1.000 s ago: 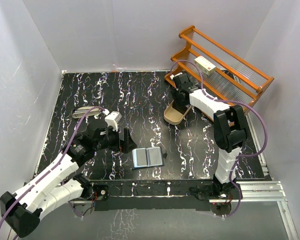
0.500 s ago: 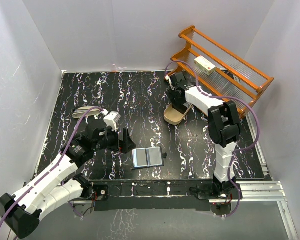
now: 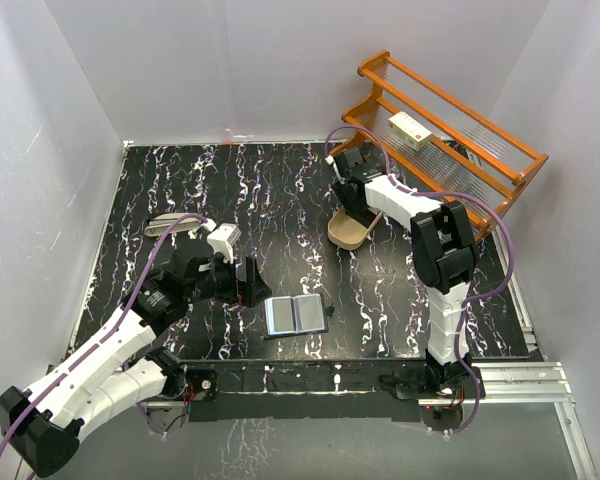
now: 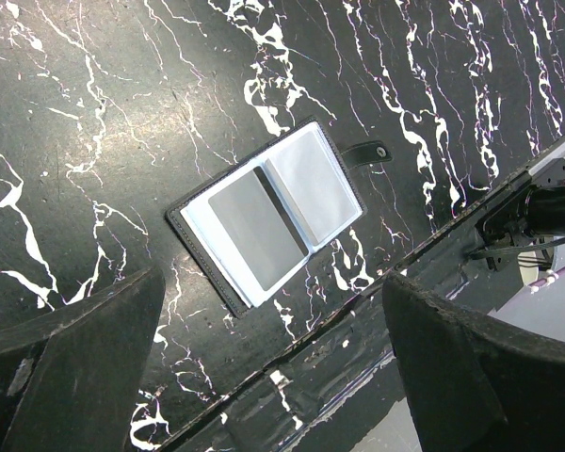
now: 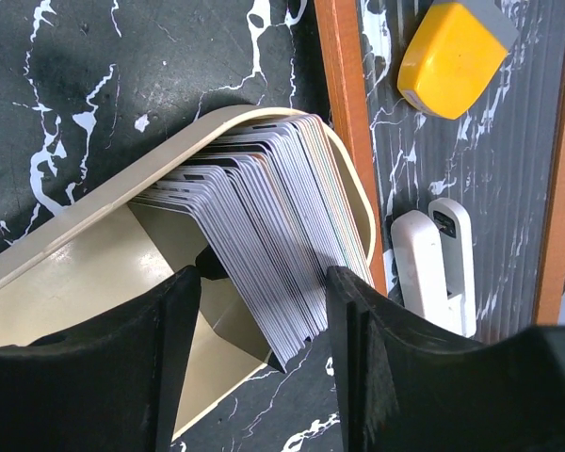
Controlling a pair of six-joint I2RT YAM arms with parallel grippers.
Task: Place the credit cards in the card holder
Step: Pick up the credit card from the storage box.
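While my left jaws hang spread over the card holder (image 4: pixel 264 221), my right jaws straddle the credit cards (image 5: pixel 264 245); whether pinching, I cannot tell.

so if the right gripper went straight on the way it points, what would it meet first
Most likely the credit cards: the right gripper points down into the cream tray, its fingers either side of the fanned stack. Depth is hard to judge, but nothing shows in between.

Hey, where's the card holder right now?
In the top view the card holder lies open near the front edge of the table, just right of the left end effector.
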